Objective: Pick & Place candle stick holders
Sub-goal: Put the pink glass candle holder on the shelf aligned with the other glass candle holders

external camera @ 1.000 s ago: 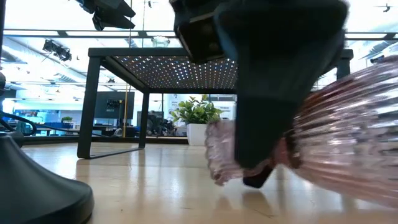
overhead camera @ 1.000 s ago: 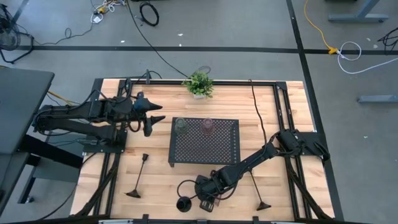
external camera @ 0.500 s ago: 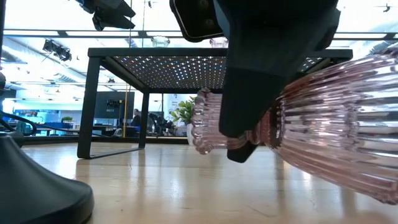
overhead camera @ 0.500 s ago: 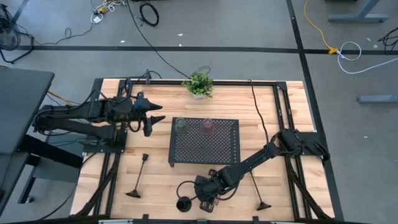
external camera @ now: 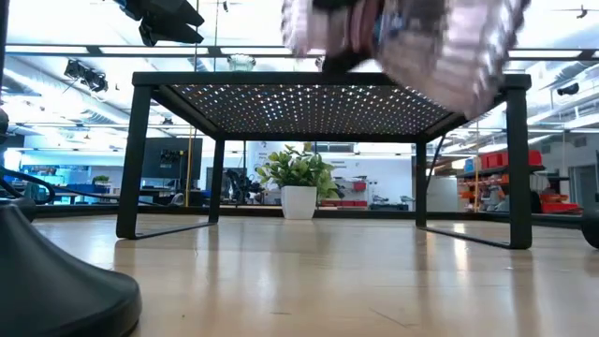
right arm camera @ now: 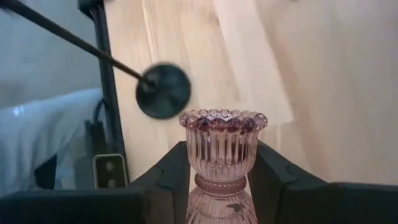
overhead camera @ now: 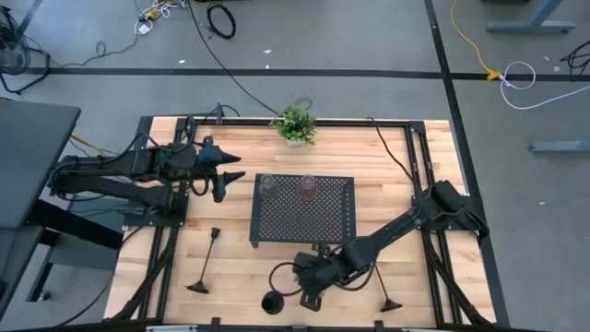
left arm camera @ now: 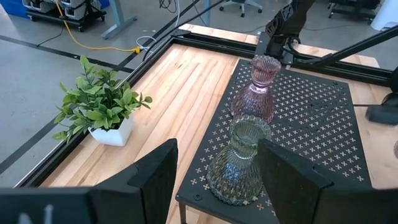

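Observation:
My right gripper (overhead camera: pixel 312 288) is near the table's front edge, in front of the black perforated tray (overhead camera: pixel 332 226). It is shut on a pinkish-brown ribbed glass holder (right arm camera: pixel 221 149), which also shows high up in the low view (external camera: pixel 412 37). A greenish glass holder (left arm camera: pixel 239 165) and a second pinkish holder (left arm camera: pixel 255 93) stand upright on the tray. A tall black holder (overhead camera: pixel 205 263) stands at the front left, another (overhead camera: pixel 387 297) stands at the front right, and a squat black one (overhead camera: pixel 272 302) stands at the front. My left gripper (overhead camera: pixel 226 175) hangs open left of the tray. My right gripper pinches the holder's narrow waist (right arm camera: pixel 217 184) between its two fingers. The holder lies along the fingers, and its beaded cup rim (right arm camera: pixel 222 118) sticks out ahead of them. The arm reaches in from the table's right. The holder is tilted and lifted clear of the table.
A leafy potted plant (overhead camera: pixel 295 123) stands at the table's far edge, behind the tray. A black frame (overhead camera: pixel 415 148) runs round the tabletop. Bare wood lies between the tray and the front edge.
My right gripper has risen from the tabletop with the pinkish holder and gone a little toward the tray. The holder, which lay low on the wood, now hangs tilted well above it.

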Robot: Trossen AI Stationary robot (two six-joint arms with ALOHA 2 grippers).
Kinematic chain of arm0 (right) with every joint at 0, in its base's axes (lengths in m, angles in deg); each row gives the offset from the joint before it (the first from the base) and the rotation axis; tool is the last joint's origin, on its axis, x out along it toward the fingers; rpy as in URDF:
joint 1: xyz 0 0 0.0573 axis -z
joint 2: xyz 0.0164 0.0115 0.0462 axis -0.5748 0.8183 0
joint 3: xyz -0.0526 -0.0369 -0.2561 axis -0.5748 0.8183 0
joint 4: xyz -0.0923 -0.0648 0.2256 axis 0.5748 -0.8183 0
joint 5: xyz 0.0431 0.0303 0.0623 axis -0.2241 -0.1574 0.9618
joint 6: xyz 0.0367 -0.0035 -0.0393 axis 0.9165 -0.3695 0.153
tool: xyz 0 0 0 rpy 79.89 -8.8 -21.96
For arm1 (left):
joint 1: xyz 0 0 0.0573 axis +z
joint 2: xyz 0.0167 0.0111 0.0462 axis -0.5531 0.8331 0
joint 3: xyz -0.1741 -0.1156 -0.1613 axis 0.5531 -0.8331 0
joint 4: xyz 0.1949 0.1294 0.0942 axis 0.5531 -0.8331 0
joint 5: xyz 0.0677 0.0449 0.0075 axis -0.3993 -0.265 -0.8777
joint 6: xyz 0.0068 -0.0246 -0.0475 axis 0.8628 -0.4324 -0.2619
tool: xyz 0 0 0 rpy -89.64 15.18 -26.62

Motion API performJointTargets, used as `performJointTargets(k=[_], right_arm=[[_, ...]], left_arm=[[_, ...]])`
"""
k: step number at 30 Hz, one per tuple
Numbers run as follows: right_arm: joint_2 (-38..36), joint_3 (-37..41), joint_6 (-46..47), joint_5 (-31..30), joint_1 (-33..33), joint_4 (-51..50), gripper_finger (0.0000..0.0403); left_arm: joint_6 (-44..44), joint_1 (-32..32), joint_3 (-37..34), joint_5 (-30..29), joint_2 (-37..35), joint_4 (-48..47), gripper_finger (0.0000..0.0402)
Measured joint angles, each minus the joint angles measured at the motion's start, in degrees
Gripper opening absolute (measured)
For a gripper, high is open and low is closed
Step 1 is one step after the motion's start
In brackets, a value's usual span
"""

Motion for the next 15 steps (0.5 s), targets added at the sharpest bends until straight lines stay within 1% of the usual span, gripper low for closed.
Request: performJointTargets(k=[5, 11, 15], right_arm=[[-4.2, 0.0, -1.1, -7.0, -1.2, -0.6, 0.0116], [-7.4, 0.0, -1.3, -21.1, -3.7, -2.9, 0.0116], [-8.2, 0.0, -1.3, -27.9, -5.2, -3.4, 0.0116]], left_arm=[[0.0, 0.0, 0.0, 0.0, 0.0, 0.0, 0.0225], [0.0, 0.0, 0.0, 0.0, 0.0, 0.0, 0.0225], [0.0, 0.0, 0.0, 0.0, 0.0, 0.0, 0.0225]])
